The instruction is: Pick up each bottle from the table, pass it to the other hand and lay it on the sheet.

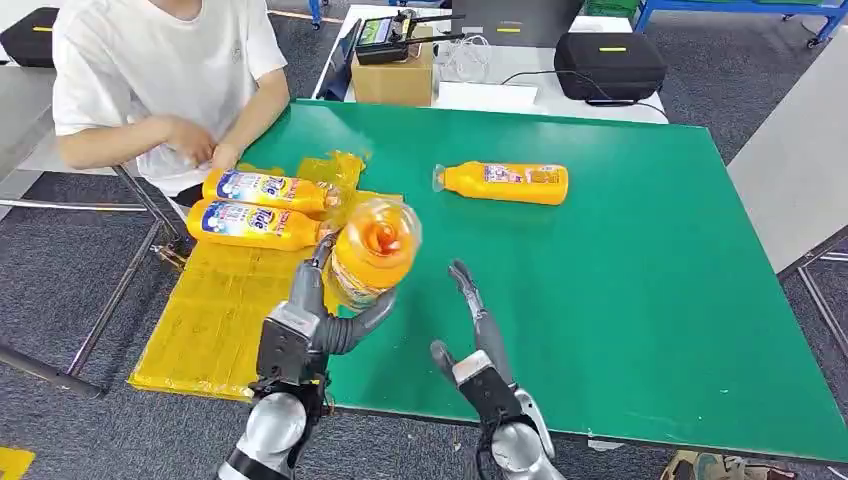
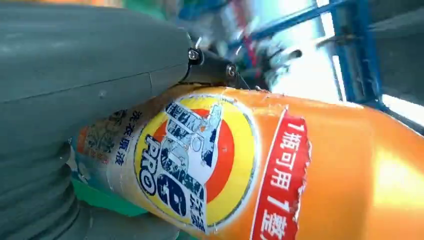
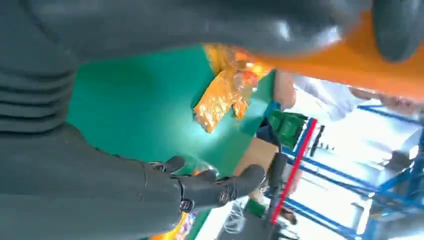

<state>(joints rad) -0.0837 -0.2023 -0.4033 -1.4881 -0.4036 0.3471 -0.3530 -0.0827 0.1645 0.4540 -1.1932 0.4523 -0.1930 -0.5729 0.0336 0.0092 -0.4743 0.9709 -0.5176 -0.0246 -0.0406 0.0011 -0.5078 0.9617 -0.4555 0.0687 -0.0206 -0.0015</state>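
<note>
Before you lies a green-topped counter (image 1: 620, 300) standing on grey carpet, with a yellow plastic sheet (image 1: 215, 310) draped over its left edge and a seated person in a white shirt (image 1: 160, 70) beyond it. Two orange labelled detergent bottles (image 1: 255, 207) lie side by side on the sheet; a third orange bottle (image 1: 505, 182) lies on bare green. Your left robot hand (image 1: 325, 315) grips a fourth orange bottle (image 1: 372, 250) aloft, cap toward you. Your right robot hand (image 1: 478, 335) holds nothing, fingers spread, just beside it.
</note>
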